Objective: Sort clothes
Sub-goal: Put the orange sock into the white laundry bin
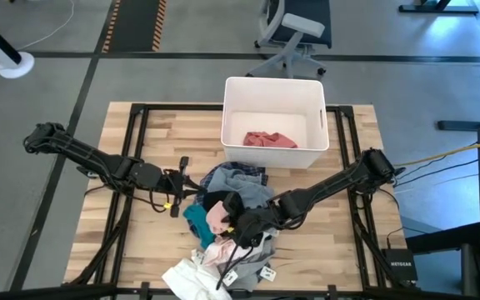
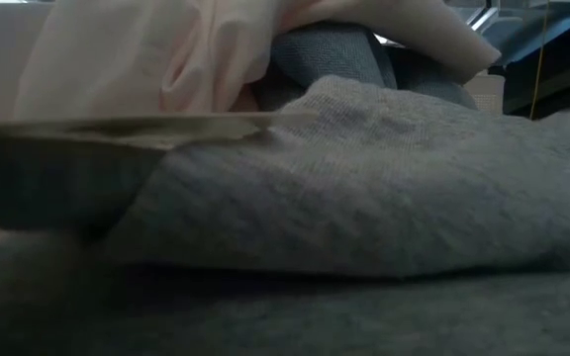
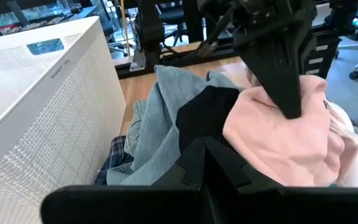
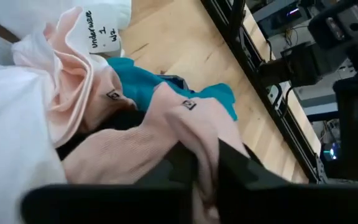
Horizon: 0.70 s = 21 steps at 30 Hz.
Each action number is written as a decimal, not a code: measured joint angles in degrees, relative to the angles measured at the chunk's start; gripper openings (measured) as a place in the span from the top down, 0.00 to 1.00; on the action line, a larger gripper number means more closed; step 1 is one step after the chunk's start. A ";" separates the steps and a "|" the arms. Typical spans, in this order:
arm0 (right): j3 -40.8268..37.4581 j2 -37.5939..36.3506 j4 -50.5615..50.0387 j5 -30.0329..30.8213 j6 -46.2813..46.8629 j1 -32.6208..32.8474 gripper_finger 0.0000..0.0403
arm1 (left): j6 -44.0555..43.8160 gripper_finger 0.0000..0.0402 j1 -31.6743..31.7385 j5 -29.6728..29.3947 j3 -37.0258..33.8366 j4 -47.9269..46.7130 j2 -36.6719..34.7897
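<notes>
The clothes lie heaped at the table's near middle: a light blue-grey garment (image 1: 244, 190), dark blue plaid (image 1: 222, 172), black (image 1: 217, 201), teal (image 1: 196, 222), pink (image 1: 218, 218) and white (image 1: 197, 279). My right gripper (image 1: 238, 225) is raised above the heap, shut on the pink garment (image 4: 135, 149). My left gripper (image 1: 188, 179) hangs shut just left of the heap, its fingers (image 3: 207, 155) pointing at the clothes and touching nothing. The low view is filled by grey cloth (image 2: 364, 198) and pink cloth (image 2: 196, 49). My right gripper pinches a raised fold of the pink garment (image 4: 197, 134) between its two fingers. It comes slanting down from the table's right side. The rest of the garment (image 3: 278, 143) lies on the heap, over the teal and black pieces.
A white plastic bin (image 1: 233, 117) stands at the far middle of the table with a reddish-pink garment (image 1: 269, 139) inside. Bare wooden tabletop (image 1: 123, 242) lies left and right of the heap. White tags (image 4: 101, 28) show on some pieces. An office chair (image 1: 294, 33) stands beyond the table.
</notes>
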 joint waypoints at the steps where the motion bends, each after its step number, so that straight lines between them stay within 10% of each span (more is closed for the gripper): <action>1: 0.76 0.00 -1.11 0.06 -0.06 -0.01 0.95 | -0.09 1.00 0.00 0.00 0.00 -0.03 0.00; 21: 24.10 0.00 -25.86 19.85 -4.60 -1.20 0.91 | 0.04 1.00 0.00 0.00 0.00 -1.57 0.00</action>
